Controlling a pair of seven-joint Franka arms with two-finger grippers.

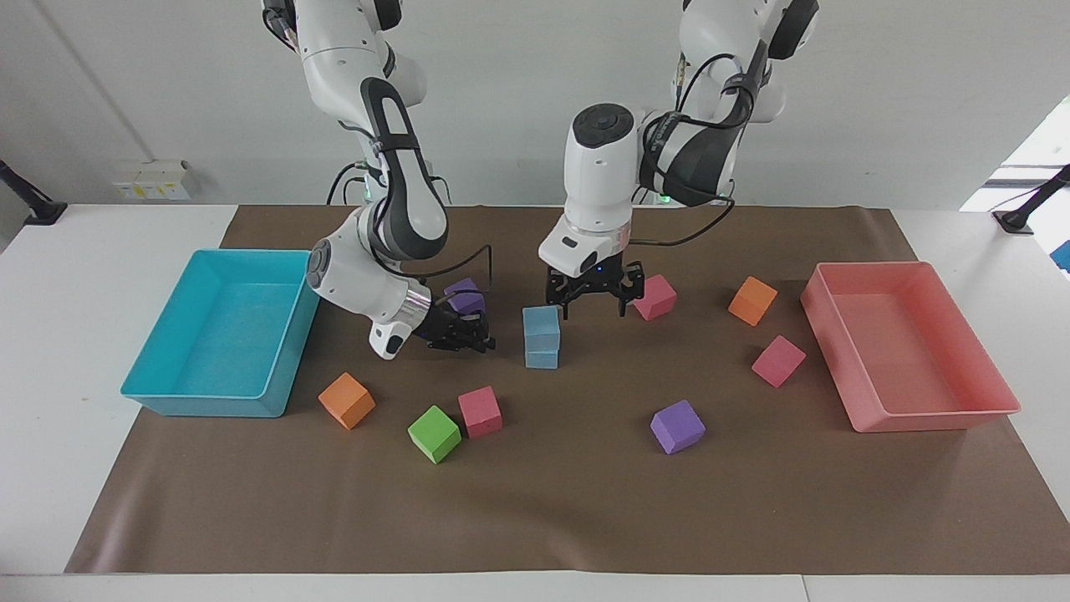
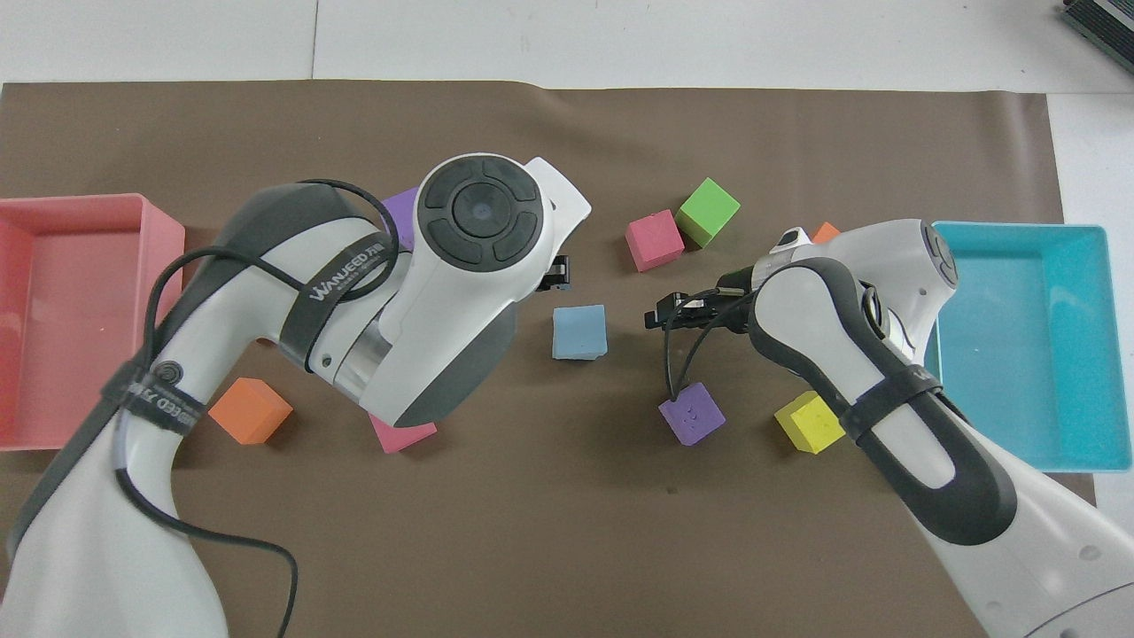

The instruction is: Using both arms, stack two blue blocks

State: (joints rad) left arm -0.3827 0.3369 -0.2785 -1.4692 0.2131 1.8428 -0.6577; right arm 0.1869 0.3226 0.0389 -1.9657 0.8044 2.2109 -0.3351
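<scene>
Left arm (image 1: 635, 159) hangs with its pincer (image 1: 595, 299) spread and empty, above the mat just beside the blue blocks (image 1: 542, 336), which stand stacked one on the other. Right arm's pincer (image 1: 468, 334) sits low beside the stack, fingers unclear, cannot tell. Best now: retreat clear, straight away, no brushing the tower.

From overhead, the left arm (image 2: 372, 301) hides its gripper, most of a purple cube (image 2: 400, 213) and a pink cube (image 2: 403, 434).
</scene>
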